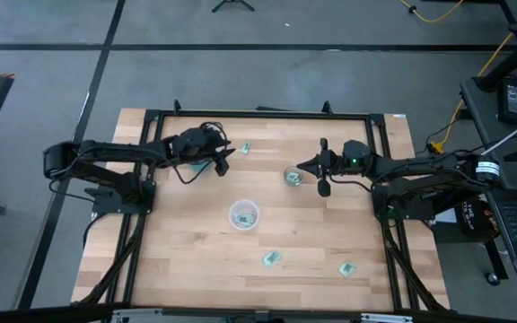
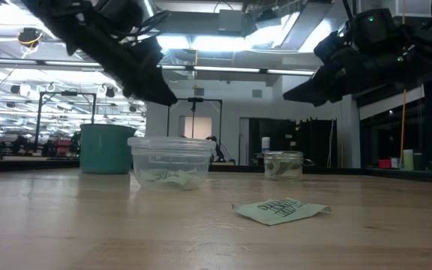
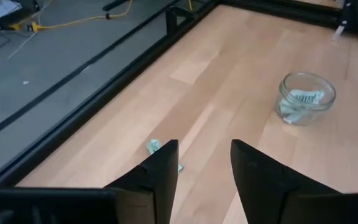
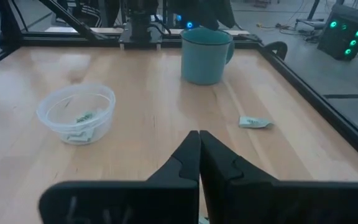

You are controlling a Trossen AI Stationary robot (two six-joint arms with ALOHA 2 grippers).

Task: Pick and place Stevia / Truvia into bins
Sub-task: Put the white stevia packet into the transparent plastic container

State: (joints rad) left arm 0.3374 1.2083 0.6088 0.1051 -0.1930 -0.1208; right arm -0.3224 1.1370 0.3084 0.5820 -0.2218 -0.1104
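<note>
Pale green packets lie flat on the wooden table: one [image 1: 246, 147] near the far edge, also in the left wrist view [image 3: 154, 148] and the right wrist view [image 4: 255, 122], and two near the front [image 1: 271, 259] [image 1: 347, 268]. The teal cup [image 4: 207, 56] stands mostly hidden under my left arm in the high view. The clear glass cup [image 1: 292, 176] [image 3: 306, 98] and the whitish cup [image 1: 243, 215] [image 4: 76, 113] each hold packets. My left gripper [image 3: 204, 155] hangs open above the table, close to the far packet. My right gripper [image 4: 199, 140] is shut, raised beside the glass cup.
A black metal frame [image 1: 258, 114] borders the table. Bare wood lies between the whitish cup and the front packets. One front packet [image 2: 280, 210] shows close in the low view. Both arms hang above cup height there.
</note>
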